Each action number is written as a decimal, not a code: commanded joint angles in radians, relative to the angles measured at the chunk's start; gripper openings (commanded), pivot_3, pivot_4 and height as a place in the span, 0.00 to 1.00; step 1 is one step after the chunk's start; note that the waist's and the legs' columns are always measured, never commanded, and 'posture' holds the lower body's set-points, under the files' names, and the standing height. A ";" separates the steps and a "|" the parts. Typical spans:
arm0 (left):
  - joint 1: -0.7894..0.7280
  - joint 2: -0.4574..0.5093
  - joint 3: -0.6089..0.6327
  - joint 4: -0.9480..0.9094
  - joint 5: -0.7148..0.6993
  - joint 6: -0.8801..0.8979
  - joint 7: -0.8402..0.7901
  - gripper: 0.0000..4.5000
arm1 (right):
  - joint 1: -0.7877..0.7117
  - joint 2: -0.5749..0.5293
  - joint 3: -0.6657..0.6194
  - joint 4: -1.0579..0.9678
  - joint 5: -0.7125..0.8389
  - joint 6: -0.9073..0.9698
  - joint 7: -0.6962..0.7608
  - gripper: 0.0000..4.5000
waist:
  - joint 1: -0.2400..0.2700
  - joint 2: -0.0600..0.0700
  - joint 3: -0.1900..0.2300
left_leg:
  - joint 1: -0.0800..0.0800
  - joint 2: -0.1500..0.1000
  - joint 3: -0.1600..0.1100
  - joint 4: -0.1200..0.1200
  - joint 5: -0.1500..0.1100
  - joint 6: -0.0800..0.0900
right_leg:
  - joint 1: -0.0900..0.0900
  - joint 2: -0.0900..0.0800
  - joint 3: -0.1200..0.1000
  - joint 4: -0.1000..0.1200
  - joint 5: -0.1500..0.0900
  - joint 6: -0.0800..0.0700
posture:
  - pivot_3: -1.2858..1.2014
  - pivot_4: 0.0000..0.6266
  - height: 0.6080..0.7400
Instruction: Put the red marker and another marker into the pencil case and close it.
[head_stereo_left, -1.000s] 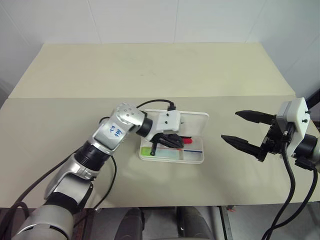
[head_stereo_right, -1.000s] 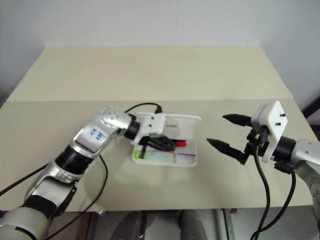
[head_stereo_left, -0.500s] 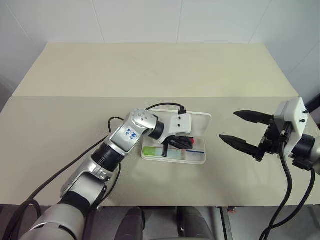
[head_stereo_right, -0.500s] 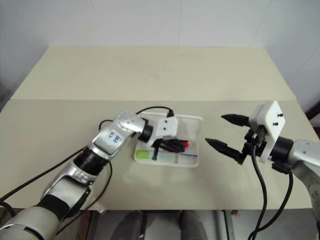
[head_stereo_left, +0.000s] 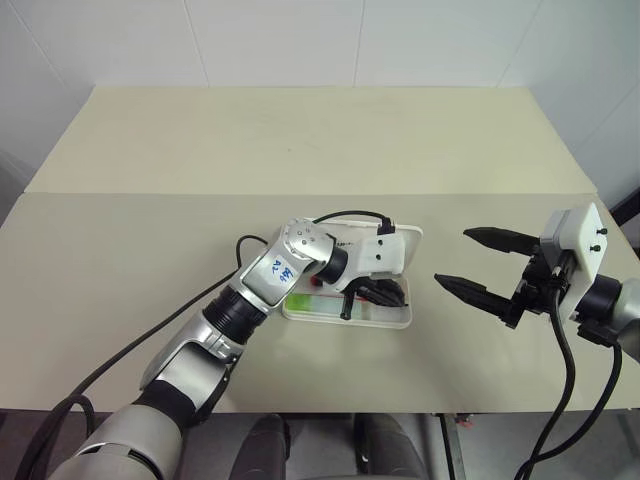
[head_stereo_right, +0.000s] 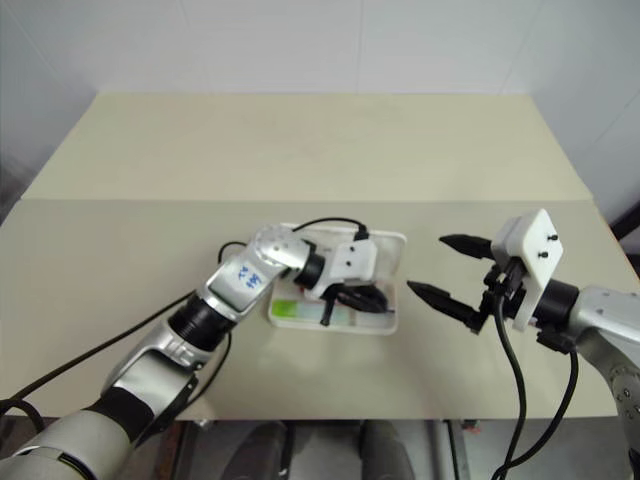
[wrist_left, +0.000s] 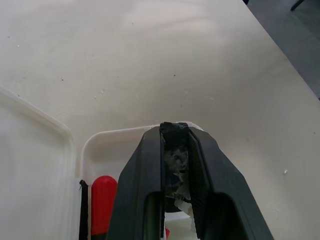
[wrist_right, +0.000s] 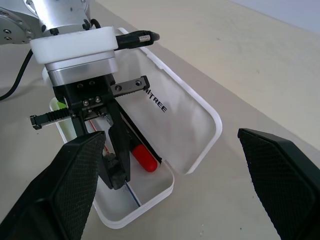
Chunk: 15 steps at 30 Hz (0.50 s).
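The pencil case (head_stereo_left: 398, 318) lies open on the beige worktop (head_stereo_left: 300, 140), its lid (wrist_right: 172, 127) with dark lettering tilted back on the far side. Inside the tray the red marker (wrist_right: 143, 158) lies just beside the hinge, and the light-green marker (head_stereo_left: 303, 302) lies at the tray's left end near the front wall. The left pincer (wrist_right: 114, 176) reaches down into the right part of the tray, its fingers nearly together, touching at the tips; the red marker sits just beside them, not gripped. The left arm stretches across from the left, wrist bent downward. The right pincer (head_stereo_left: 478, 262) hovers to the case's right, well apart from it, fingers spread wide, holding nothing
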 joint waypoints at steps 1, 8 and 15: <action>-0.016 -0.020 -0.010 -0.006 0.006 -0.024 -0.008 0.07 | 0.002 0.008 -0.017 -0.038 0.014 -0.025 -0.014 1.00 | 0.000 0.000 0.000 | 0.000 0.000 0.000 0.000 0.000 0.000 | 0.000 0.000 0.000 0.000 0.000 0.000 | 0.52 0.24 1.00; -0.004 -0.058 -0.016 0.017 0.007 -0.014 0.010 0.07 | 0.007 0.014 -0.015 -0.044 0.013 -0.032 -0.029 1.00 | 0.001 0.000 0.000 | 0.000 0.000 0.000 0.000 0.000 0.000 | 0.000 0.000 0.000 0.000 0.000 0.000 | 0.52 0.24 1.00; 0.003 -0.056 -0.030 0.053 0.026 -0.039 0.016 0.07 | 0.015 0.015 -0.020 -0.055 0.018 -0.034 -0.038 1.00 | 0.000 0.000 0.000 | 0.000 0.000 0.000 0.000 0.000 0.000 | 0.000 0.001 0.000 0.000 0.000 0.000 | 0.52 0.24 1.00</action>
